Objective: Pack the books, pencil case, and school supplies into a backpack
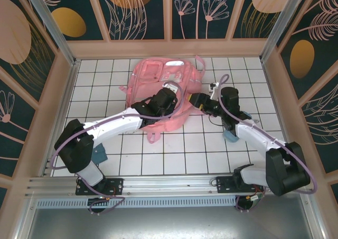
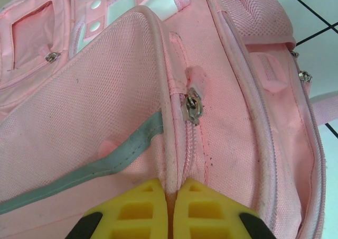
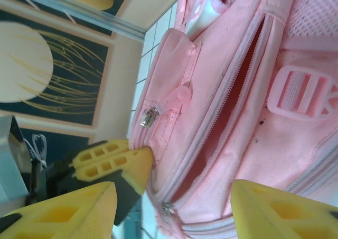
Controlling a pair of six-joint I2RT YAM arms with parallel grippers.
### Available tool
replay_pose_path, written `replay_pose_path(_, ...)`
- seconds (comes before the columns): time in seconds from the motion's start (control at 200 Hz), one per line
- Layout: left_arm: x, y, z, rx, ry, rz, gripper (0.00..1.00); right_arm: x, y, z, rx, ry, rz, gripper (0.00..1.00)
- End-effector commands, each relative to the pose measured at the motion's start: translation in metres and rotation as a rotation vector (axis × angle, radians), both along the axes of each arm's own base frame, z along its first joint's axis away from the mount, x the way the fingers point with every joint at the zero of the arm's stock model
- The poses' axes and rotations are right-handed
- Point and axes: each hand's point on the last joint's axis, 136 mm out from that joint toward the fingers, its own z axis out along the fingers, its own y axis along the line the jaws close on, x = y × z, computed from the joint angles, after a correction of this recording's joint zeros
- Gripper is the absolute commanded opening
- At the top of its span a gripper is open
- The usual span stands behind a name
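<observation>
Pink backpack (image 1: 153, 72), lying flat, zipper partly open

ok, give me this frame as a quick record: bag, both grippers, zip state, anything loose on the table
backpack: pink, lying mid-table
left gripper: shut, pinching the backpack's fabric seam just below a zip pull
right gripper: open, fingers spread at the backpack's edge, gripping nothing
compartment: zip parted, gap showing in the right wrist view
loose: small blue item on the table by the right forearm, partly hidden, identity unclear
</observation>
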Motion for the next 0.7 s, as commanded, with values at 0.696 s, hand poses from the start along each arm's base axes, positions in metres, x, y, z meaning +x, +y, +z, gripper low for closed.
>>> replay_pose_path(0.696, 0.0, 0.002, 0.061, -0.261, -0.028, 0.115, 0.23, 0.018, 0.089, 0.005, 0.241, 0.153, 0.156, 0.4)
